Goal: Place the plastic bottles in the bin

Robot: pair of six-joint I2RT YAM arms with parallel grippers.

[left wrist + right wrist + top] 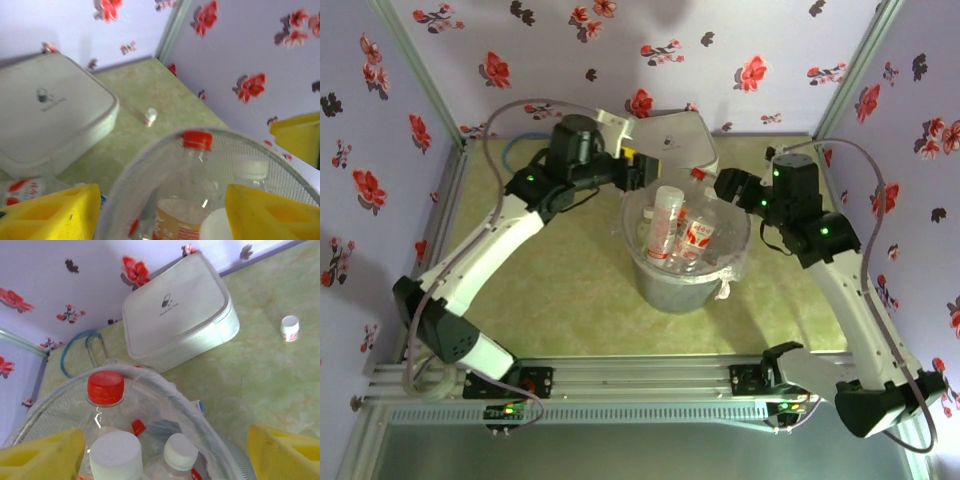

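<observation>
The bin (685,285), a round grey bucket with a clear bag liner, stands mid-table and holds several plastic bottles (667,222). One has a red cap (105,387) and two have white caps (115,455). My left gripper (634,170) hangs open over the bin's back-left rim (131,170), and the red-capped bottle (196,140) stands below it inside the bin. My right gripper (725,186) is open above the back-right rim, with nothing in its yellow fingers (286,452). Another bottle (21,190), with a red-and-white label and a blue cap (200,406), lies on the table just outside the bin.
A white rounded-square box (672,138) sits just behind the bin. A tiny white cap-like piece (289,328) rests on the green mat to the right of the box. A blue cable loop (76,352) lies at the back left. Flowered walls enclose the table on three sides.
</observation>
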